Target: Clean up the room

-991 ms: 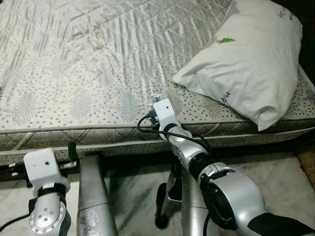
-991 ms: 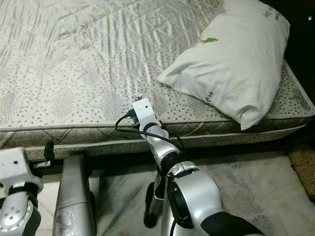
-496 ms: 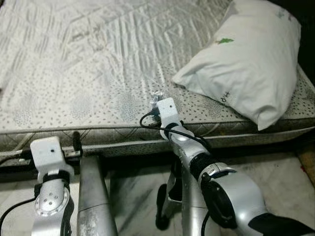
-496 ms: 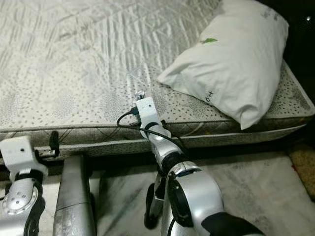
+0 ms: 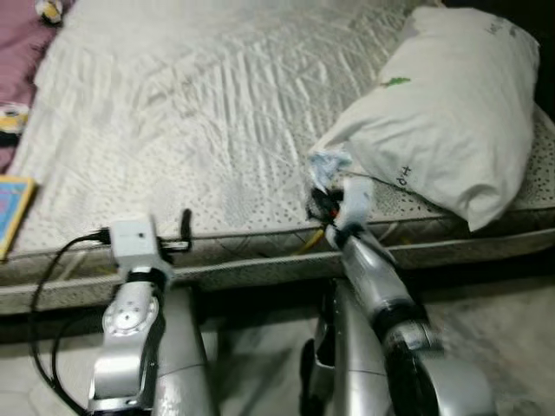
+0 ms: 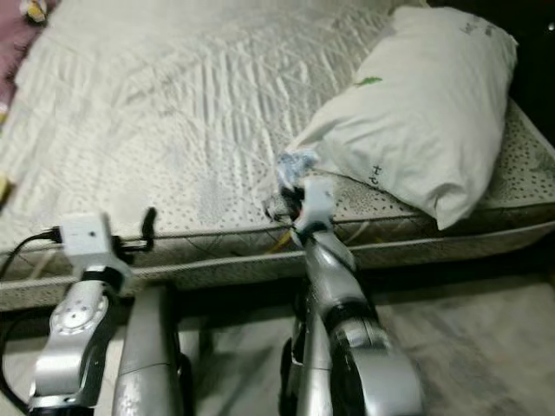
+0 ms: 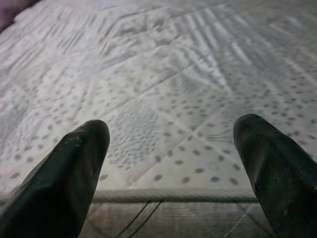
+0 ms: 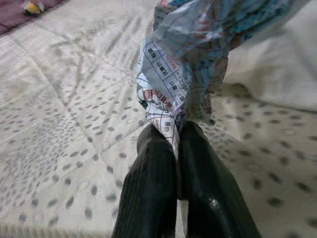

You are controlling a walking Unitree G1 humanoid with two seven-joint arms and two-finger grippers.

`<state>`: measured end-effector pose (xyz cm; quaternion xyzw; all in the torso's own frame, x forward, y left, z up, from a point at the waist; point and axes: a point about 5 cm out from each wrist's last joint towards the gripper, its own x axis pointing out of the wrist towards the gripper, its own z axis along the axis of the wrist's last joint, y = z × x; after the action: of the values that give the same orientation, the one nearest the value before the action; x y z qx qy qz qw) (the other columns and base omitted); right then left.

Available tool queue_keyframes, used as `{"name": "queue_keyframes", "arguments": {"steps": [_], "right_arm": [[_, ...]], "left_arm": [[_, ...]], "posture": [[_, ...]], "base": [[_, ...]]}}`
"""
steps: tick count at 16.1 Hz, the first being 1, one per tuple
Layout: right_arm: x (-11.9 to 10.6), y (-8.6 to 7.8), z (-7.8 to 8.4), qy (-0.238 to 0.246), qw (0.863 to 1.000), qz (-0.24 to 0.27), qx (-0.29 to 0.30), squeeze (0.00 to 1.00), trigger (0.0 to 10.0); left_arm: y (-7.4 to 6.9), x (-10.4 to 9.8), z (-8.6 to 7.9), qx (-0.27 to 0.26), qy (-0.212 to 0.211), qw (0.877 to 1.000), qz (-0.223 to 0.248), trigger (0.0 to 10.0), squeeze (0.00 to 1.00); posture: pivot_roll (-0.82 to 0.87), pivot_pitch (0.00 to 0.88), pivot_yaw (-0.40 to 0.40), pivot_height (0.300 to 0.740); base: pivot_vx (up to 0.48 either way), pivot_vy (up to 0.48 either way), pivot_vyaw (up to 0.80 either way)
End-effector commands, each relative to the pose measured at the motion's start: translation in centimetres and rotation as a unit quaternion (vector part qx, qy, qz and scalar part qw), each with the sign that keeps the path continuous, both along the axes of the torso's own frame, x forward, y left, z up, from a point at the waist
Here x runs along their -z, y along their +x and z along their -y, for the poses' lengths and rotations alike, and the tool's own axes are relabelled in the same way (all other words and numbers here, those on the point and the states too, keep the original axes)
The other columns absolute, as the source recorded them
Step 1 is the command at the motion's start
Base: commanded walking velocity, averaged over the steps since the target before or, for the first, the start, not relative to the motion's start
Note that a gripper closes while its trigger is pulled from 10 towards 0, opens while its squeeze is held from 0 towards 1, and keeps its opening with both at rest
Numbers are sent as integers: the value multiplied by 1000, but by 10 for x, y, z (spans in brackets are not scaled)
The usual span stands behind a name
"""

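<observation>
Wrapper [image 8: 183, 69] pinched by right fingers [image 8: 153, 188] over mattress [image 5: 173, 130] | left fingers [image 7: 69, 173] spread, raised at its edge

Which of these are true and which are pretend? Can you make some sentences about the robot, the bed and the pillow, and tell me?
1. The right gripper pinches a crumpled wrapper. True.
2. The left gripper holds a toy. False: its fingers are apart, with nothing between them, at the mattress edge.
3. The white pillow lies on the floor. False: it lies on the mattress.
4. The wrapper has printed writing on it. True.
5. The pillow has a small green mark. True.
</observation>
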<state>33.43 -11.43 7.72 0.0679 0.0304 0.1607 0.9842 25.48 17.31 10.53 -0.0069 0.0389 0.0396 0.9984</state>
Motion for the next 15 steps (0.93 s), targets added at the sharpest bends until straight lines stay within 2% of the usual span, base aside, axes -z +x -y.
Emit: {"name": "queue_keyframes", "arguments": {"steps": [1,2,4,6,7,8,9,10,11,13,14,15], "right_arm": [[-13,-5,2,-20,999,38,-31,0,0],[-16,-10,2,-30,998,47,-43,0,0],[-18,-33,-1,-52,990,64,-116,0,0],[-9,-57,7,-68,985,52,-150,0,0],[0,-66,11,-69,986,32,-146,0,0],[9,-79,14,-72,989,8,-132,0,0],[4,-80,12,-56,993,10,-100,0,0],[-4,-77,12,-43,998,27,-39,0,0],[-6,-77,12,-43,998,29,-30,0,0],[-15,-81,9,-48,996,57,49,0,0],[-17,-79,11,-35,995,47,76,0,2118],[-20,-77,11,-38,995,47,85,0,10000]], "left_arm": [[0,4,-3,-2,8,1000,-6,10000,0],[1,5,-4,-3,8,1000,-7,10000,0],[0,8,-6,-8,11,1000,-10,10000,0],[-2,12,-7,-9,6,1000,-14,10000,0],[-4,15,-8,-11,4,1000,-19,10000,0],[-7,19,-6,-9,0,1000,-24,10000,0],[-7,20,-5,-7,1,1000,-22,10000,0],[-6,17,-7,-15,-1,1000,-12,10000,0],[-6,17,-8,-16,-1,1000,-10,10000,0],[1,8,-8,-13,7,1000,12,10000,0],[3,7,-7,-10,8,1000,15,10000,0],[4,7,-7,-9,5,1000,16,10000,0]], "posture": [[75,50,4,507],[64,46,9,507],[48,32,12,507],[40,23,16,507],[36,20,18,507],[38,3,13,507],[42,0,13,507],[42,0,24,507],[42,0,24,507],[25,0,19,507],[24,0,17,507],[10,0,18,507]], "base": [[0,0,0],[0,0,0],[0,0,0],[0,0,0],[0,0,0],[0,0,0],[0,0,0],[0,0,0],[0,0,0],[0,0,0],[0,0,0],[0,0,0]]}}
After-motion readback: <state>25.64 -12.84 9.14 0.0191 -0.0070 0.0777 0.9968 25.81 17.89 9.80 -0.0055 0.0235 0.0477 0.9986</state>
